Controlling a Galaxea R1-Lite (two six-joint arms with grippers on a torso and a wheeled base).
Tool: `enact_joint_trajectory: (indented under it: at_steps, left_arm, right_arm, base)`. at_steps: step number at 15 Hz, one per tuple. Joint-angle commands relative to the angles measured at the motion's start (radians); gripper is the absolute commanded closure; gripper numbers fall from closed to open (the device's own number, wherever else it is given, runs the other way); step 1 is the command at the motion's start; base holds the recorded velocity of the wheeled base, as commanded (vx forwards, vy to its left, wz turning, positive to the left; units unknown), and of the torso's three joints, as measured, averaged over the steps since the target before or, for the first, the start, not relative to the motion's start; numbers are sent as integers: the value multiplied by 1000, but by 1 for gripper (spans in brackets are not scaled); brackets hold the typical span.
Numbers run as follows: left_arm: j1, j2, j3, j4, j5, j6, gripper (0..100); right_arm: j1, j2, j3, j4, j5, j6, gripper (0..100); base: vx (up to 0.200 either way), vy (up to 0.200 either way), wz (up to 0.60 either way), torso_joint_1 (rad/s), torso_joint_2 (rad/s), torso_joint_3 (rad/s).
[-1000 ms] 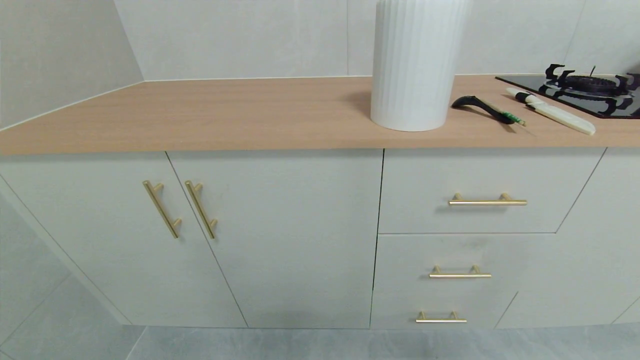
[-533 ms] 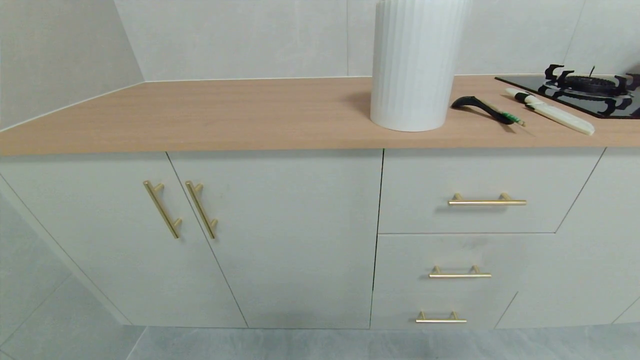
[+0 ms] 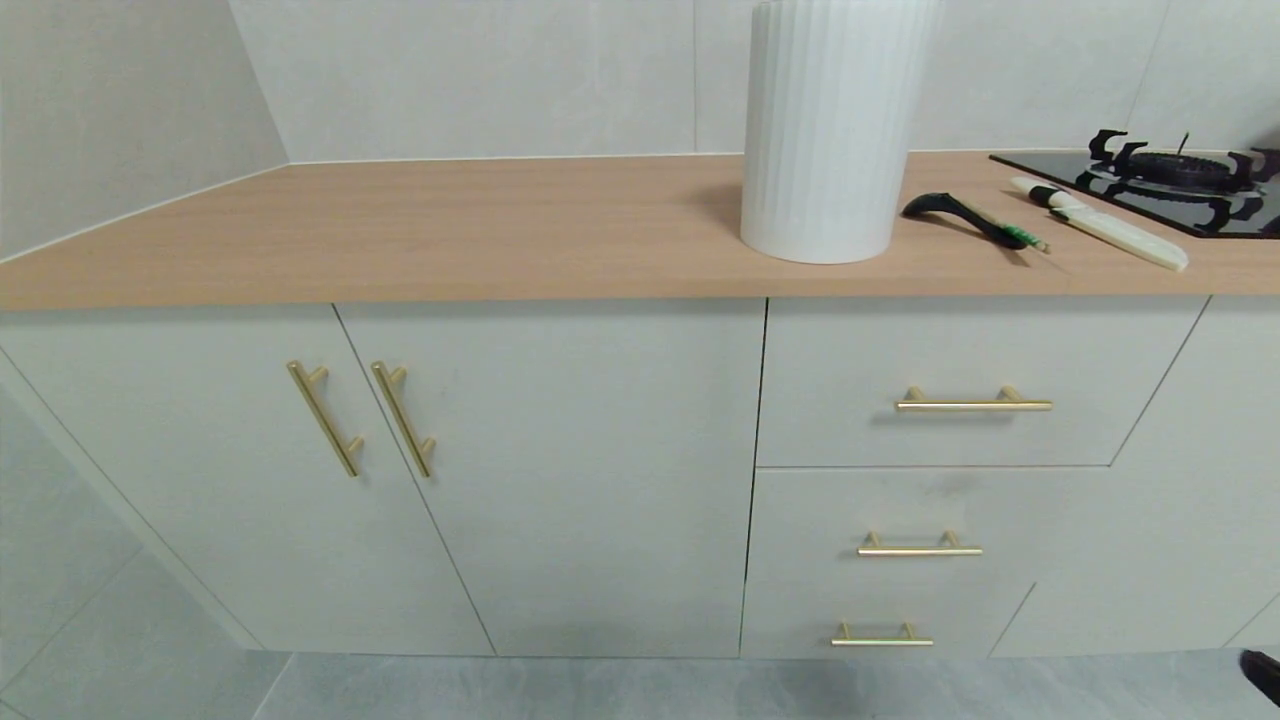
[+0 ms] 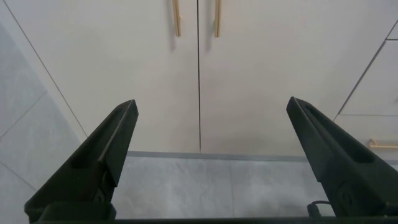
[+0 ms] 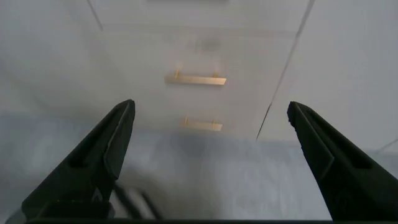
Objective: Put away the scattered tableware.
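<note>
While both arms hang low in front of the cabinet, neither has anything in it. The left end effector [image 4: 210, 104] is spread wide and empty, facing the pair of cupboard doors [image 4: 261, 81] just above the floor. The right end effector [image 5: 210, 104] is released too, looking at the lower drawer handles [image 5: 195, 79].

Over the last second almost nothing has changed. The tableware lies exactly where it did, and the one new thing is a small dark shape [image 3: 1262, 672] in the lower right corner of the head view. I cannot tell what it is. To my eye the tidying has not begun, and the arms have a long way to rise.

Up on the worktop [image 3: 450, 230], the black-headed utensil [image 3: 970, 218] lies just beside the tall white ribbed container [image 3: 825, 130]. The white knife [image 3: 1100, 222] rests near it, its far end at the edge of the black hob [image 3: 1180, 175].

All three drawers are shut, the top drawer [image 3: 975, 403] right under the tableware. If the things belong inside, it needs pulling out first. The container crowds the utensil on one side.
</note>
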Motion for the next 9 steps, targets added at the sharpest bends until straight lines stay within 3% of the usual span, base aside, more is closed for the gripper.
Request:
enact_joint_trajectory:
  at_steps: [1,6,9]
  left_arm:
    - [0,1,0,0,0,-1,0]
    - [0,1,0,0,0,-1,0]
    - [0,1,0,0,0,-1,0]
  right_arm:
    - [44,707,-117,-212,31,-2,0]
    - [46,1221,-122,-699,21,3,0]
    - [52,1425,-114,-923,-80,5,0]
  base:
    - [0,0,0,0,0,0]
    - [0,0,0,0,0,0]
    - [0,0,0,0,0,0]
